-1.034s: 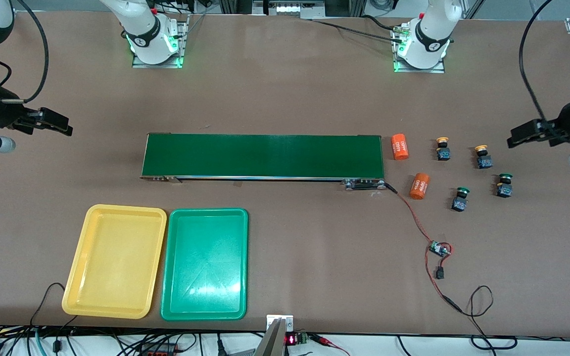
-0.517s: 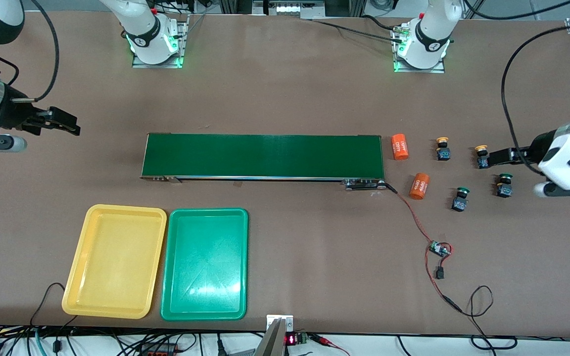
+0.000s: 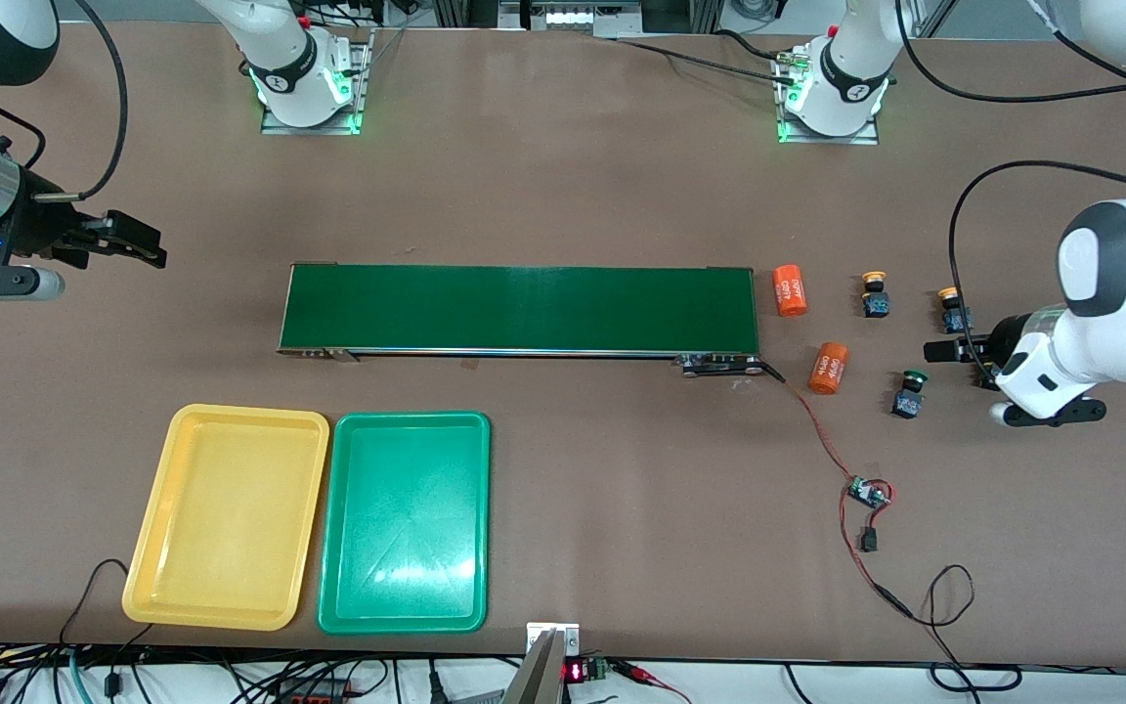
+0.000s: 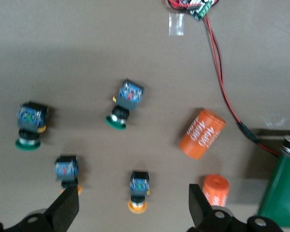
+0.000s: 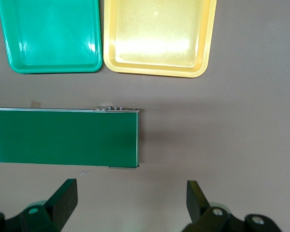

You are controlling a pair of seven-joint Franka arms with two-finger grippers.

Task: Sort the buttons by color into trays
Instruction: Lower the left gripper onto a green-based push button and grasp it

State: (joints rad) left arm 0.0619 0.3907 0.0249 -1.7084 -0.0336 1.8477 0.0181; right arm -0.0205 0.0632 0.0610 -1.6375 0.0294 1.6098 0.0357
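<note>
Left wrist view: left gripper point(image 4: 128, 212) wide open above buttons point(image 4: 124, 104).

I swung the left gripper point(image 3: 936, 349) toward seven o'clock over the buttons point(image 3: 909, 393); the right gripper point(image 3: 148, 249) barely moved.

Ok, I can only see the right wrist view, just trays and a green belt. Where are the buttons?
Observer: All four buttons sit on the table off the end of the belt, toward the left arm's end.
Operator: Is anybody grabbing one?
Observer: Not yet. The left tool hangs open over them, holding nothing.
Operator: Anything else there?
Observer: Two orange cylinders lie between the buttons and the belt.
</note>
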